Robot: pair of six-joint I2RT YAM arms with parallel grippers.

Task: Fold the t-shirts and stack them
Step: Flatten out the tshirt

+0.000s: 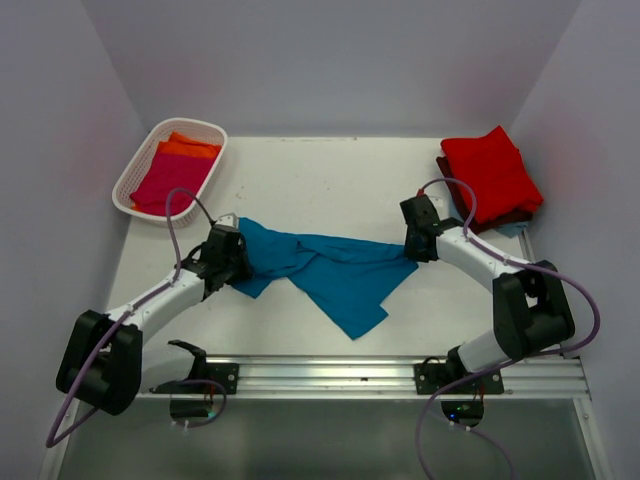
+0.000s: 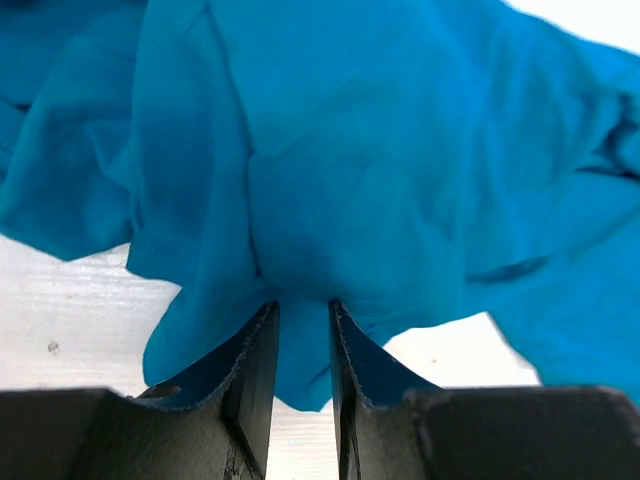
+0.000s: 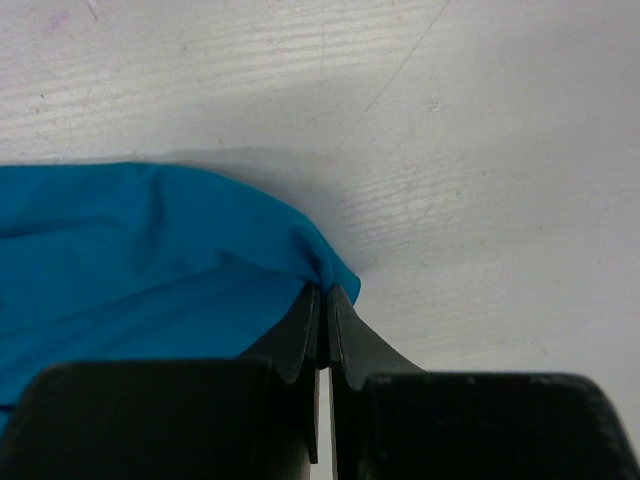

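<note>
The teal shirt [image 1: 330, 270] lies rumpled mid-table, between both arms. The left gripper [image 2: 302, 306] is part open over a bunch of cloth at the shirt's left end. The right gripper [image 3: 326, 298] is pinched tight on its right edge. Far right, a folded red shirt [image 1: 490, 168] lies on a maroon shirt [image 1: 508, 218]. Far left, a basket [image 1: 134, 176] holds a magenta shirt [image 1: 165, 182] and an orange shirt [image 1: 186, 148].

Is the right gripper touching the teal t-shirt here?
Touching. The right wrist view shows the right gripper shut, pinching a corner of the teal t-shirt between its jaws.
</note>
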